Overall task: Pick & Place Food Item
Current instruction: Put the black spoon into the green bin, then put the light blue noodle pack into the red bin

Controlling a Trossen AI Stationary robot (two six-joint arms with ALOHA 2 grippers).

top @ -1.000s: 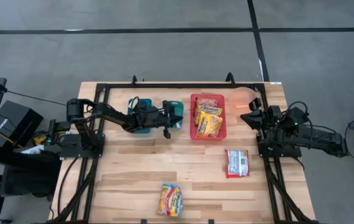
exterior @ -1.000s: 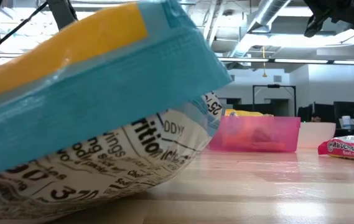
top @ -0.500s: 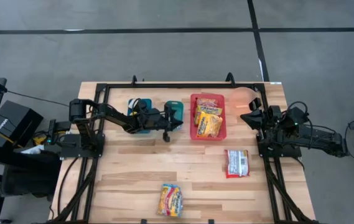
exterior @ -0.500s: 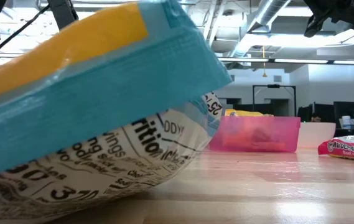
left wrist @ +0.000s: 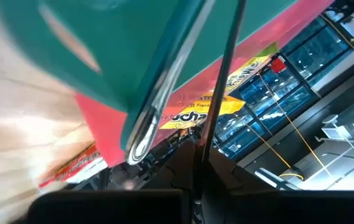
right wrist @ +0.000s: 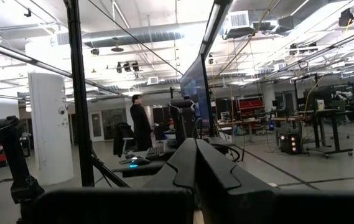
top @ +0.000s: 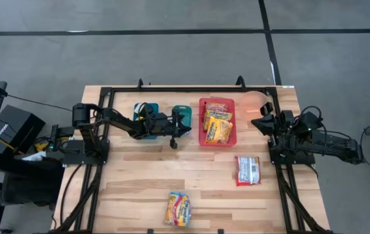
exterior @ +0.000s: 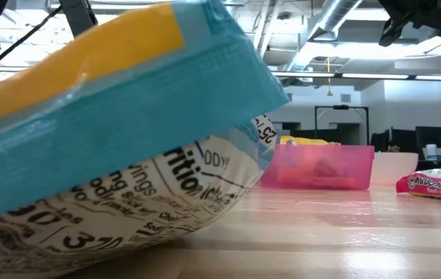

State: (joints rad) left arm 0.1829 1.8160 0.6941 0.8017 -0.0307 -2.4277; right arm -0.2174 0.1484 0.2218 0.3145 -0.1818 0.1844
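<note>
While left gripper (top: pixel 182 123) is shut by teal bin (top: pixel 182 115), red bin (top: pixel 216 121) sits just beside it, bare wood nearer front. Right gripper (top: pixel 267 123) pressed together, parked past bin's far side. Low view: front packet (exterior: pixel 111 147) fills frame; person (right wrist: pixel 140 124) only in right wrist view.

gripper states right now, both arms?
Left gripper: shut by the teal bin, beside the red bin.
Right gripper: shut, holding nothing, parked at the table's right edge.
</note>
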